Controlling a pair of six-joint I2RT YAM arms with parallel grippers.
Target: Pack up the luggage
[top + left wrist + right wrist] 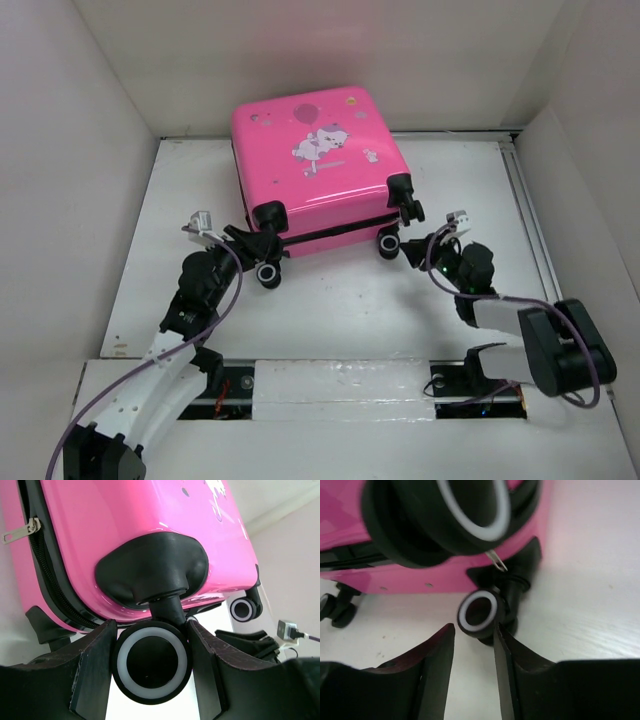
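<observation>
- Top external: the luggage (pixel 310 160) lies flat at the far edge of the desk (pixel 330 310), about mid-width. Pink shell up, twisted a bit, black wheels facing the near edge.
- Shell's shut, w/ a cartoon animal sticker (pixel 322 142) and a balloon sticker (pixel 305 113) on top.
- Left arm reaches in from the near-left corner, and the left claw (pixel 151 630) is right on the near-left wheel (pixel 152 662).
- Left wrist: that wheel sits square betw. the two fingers (pixel 95 665), one tight against each side. Claw's gripping the wheel, jaws roughly half-wide.
- Same view: a zip pull (pixel 20 531) sticks out from the zip line on the luggage's side.
- Right arm comes in from the near-right corner, w/ the right claw (pixel 472 630) low over the desk by the near-right wheel (pixel 479 612).
- Right wrist: jaws apart, white desk showing betw. them, so the claw's open.
- That wheel sits just at the fingertips. Right tip is touching it or a hair off, can't tell which.
- Another wheel (pixel 440 515) looms big and blurry close to the right wrist cam, just above the near-right one.
</observation>
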